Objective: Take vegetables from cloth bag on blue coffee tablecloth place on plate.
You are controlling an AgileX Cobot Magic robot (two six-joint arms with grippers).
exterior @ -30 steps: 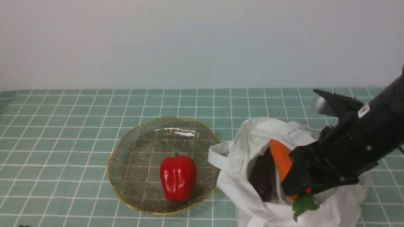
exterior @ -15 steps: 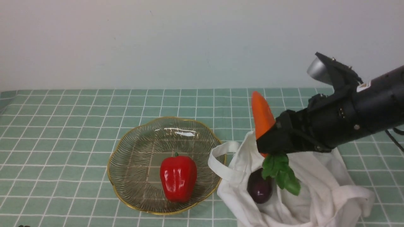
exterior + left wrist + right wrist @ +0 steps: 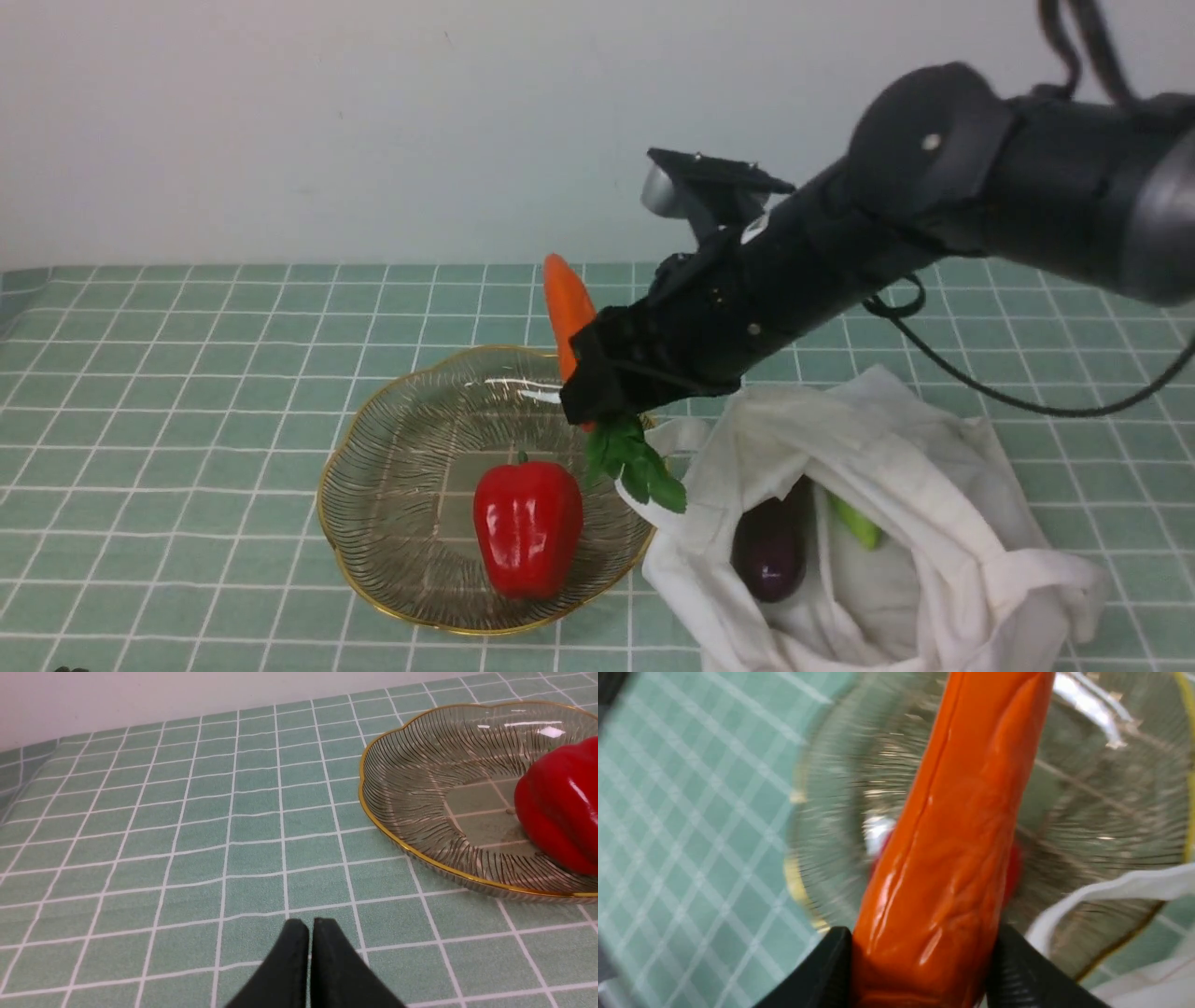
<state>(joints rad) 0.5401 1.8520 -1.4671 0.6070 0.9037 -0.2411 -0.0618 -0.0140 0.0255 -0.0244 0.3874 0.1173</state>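
Jaws of the left gripper (image 3: 310, 924) press together, empty, low over the tablecloth (image 3: 187, 812). Plate (image 3: 329, 485) holds a red pepper (image 3: 527, 527). Right gripper (image 3: 597, 387) clamps the carrot (image 3: 568, 313) above the plate's right rim, tip up and leaves down. Bag (image 3: 934, 485) on the right has the eggplant (image 3: 767, 555) and green piece (image 3: 854, 523) inside.

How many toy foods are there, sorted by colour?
Orange: 1, long plastic carrot, held in the right gripper
Red: 1, glossy bell pepper, on the clear glass plate
Dark purple: 1, plastic eggplant, in the white cloth bag
Light green: 1, small plastic piece, also in the bag
Total: 4
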